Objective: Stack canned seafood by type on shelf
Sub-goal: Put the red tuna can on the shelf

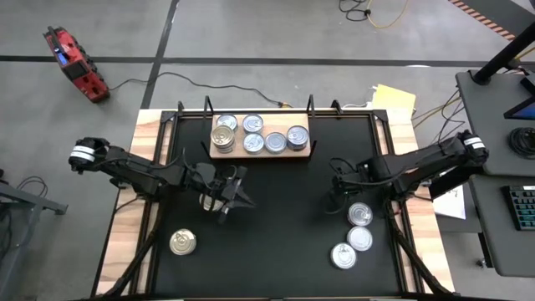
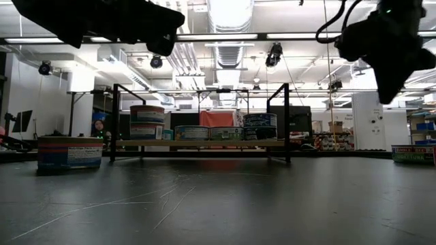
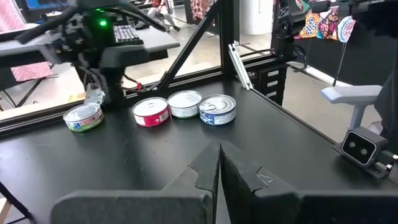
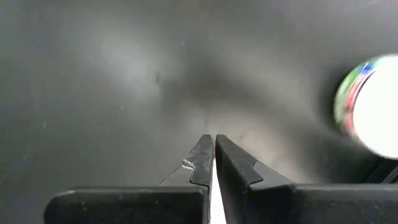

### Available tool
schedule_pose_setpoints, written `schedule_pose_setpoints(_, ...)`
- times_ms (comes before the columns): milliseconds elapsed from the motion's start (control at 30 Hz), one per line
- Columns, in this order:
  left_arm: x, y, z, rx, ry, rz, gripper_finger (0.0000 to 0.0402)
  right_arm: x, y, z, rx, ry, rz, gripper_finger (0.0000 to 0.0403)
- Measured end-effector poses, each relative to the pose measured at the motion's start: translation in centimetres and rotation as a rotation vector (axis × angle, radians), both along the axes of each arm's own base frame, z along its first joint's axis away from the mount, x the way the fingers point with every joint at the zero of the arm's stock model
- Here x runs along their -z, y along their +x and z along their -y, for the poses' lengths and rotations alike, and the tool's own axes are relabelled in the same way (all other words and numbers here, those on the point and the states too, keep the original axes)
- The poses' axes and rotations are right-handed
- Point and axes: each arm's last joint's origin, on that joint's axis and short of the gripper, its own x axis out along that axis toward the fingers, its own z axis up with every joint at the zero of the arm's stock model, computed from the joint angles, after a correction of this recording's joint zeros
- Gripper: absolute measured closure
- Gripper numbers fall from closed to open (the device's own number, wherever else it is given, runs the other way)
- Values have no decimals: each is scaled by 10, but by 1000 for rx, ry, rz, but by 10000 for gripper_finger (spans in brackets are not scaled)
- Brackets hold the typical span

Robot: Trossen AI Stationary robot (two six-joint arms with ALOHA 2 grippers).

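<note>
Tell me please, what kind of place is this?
Probably a robotics lab or workshop in a large industrial hall. The low view shows exposed silver ceiling ducts and strip lights, the high view a grey concrete floor with loose cables, and a black desk with a keyboard.

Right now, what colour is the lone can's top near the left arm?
Gold, on the lone can; clearest in the high view.

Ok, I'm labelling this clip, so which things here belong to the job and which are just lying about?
Job:
tins on the board
wooden board
loose gold-topped tin
three loose tins

Lying about:
red tool on the floor
yellow papers
keyboard
</note>
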Motion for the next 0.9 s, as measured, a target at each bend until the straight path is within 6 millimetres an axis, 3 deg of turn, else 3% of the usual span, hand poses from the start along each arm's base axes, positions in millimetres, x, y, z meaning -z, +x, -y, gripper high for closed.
schedule_pose_setpoints(200, 0, 0, -1, -44, 9, 1, 401, 6, -7, -16, 29, 90, -41, 394)
schedule_pose_setpoints(367, -1, 1, -5, -180, 43, 10, 401, 21, -17, -24, 80, 157, -124, 394)
schedule_pose_setpoints(733, -38, -13, -10, -253, 167, 82, 401, 32, -24, -28, 124, 153, -169, 394)
schedule_pose_setpoints(900, -41, -18, -12, -280, 177, 63, 401, 39, -28, -26, 131, 99, -175, 394)
